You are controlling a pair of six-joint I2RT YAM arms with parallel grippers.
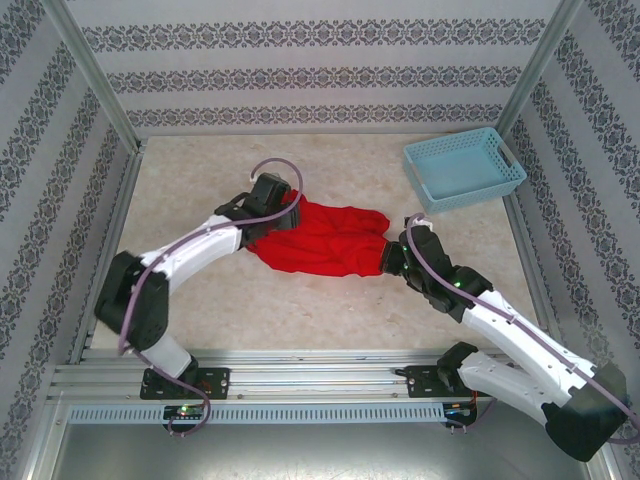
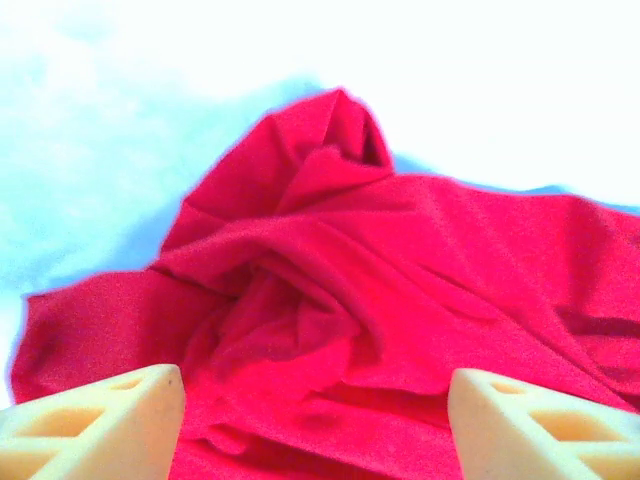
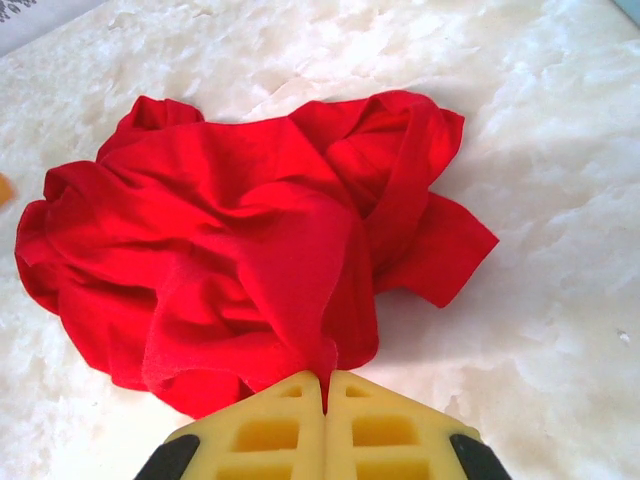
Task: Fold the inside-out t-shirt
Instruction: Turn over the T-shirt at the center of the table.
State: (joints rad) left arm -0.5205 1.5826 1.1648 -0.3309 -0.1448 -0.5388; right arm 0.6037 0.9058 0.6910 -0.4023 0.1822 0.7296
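Note:
The bright red t-shirt (image 1: 320,240) lies crumpled in a bunch on the middle of the table. My left gripper (image 1: 283,213) is at its left end, open, its foam fingers (image 2: 110,420) spread wide over the rumpled t-shirt (image 2: 380,300) with cloth lying between them. At the right end of the shirt is my right gripper (image 1: 392,256). Seen from the right wrist, the right gripper (image 3: 325,385) is shut on a pinched fold of the t-shirt (image 3: 230,230), the fabric rising from between the two pads.
A light blue plastic basket (image 1: 464,167) stands at the back right of the table. The pale marbled tabletop (image 1: 200,170) stretches around the shirt, bounded by metal frame posts and patterned walls.

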